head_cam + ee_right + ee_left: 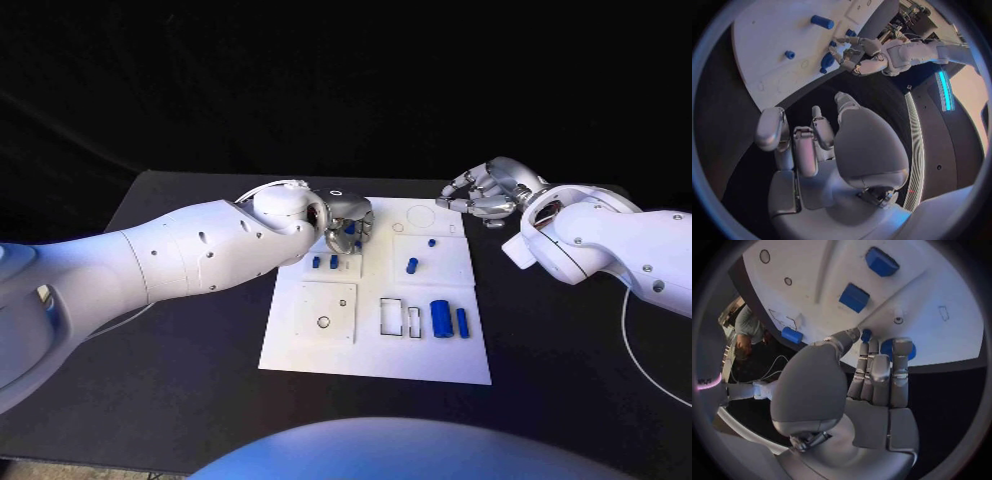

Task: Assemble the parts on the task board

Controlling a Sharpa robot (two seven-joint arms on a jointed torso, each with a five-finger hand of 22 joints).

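Board [378, 365] on the table [173, 390], parts [440, 318] in it.
Left hand [343, 222] pinches a blue part [866, 334] over the board's far edge; right hand [488, 195], just past the far corner, curls on nothing.

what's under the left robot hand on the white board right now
The left robot hand hovers over the task board's far left area. Its fingertips touch a round blue part, mostly covered. Whether the part is gripped cannot be told.
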